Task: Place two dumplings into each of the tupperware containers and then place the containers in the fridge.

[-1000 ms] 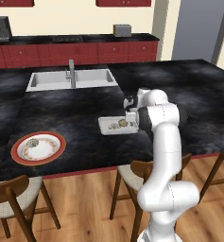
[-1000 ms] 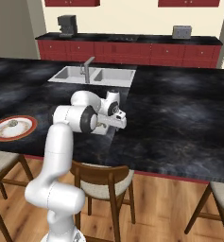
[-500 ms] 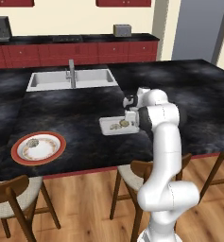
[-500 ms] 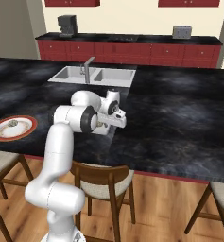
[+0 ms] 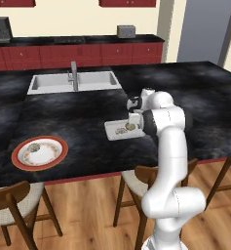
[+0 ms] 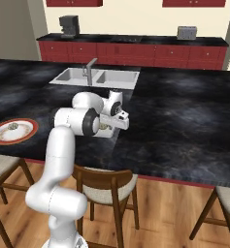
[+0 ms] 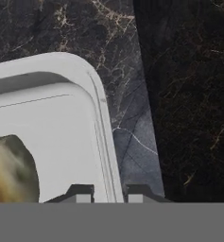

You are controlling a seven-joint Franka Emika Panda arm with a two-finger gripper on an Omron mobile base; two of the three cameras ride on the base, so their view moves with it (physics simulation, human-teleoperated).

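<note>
Two dark fingertips (image 7: 83,191) of my gripper (image 7: 108,193) straddle the tupperware container's (image 5: 112,130) rim, pinching its wall. Inside it, two dumplings (image 5: 125,128) lie together. It rests on the black counter (image 5: 78,117); farther left, a red-rimmed plate (image 5: 39,153) holds another dumpling (image 5: 34,147).

A home kitchen, rendered rather than real. A long dark marble table (image 5: 78,117) runs through the room, with a double steel sink (image 5: 74,82) and tap (image 5: 73,74) set into it beyond the hand (image 5: 134,113). Wooden chairs (image 5: 141,183) with pale cushions stand at the table's near edge. Against the far wall run red cabinets (image 5: 87,56) under a black counter carrying a coffee machine (image 5: 1,28) and a toaster (image 5: 126,31). The floor (image 5: 87,219) is wood plank.
</note>
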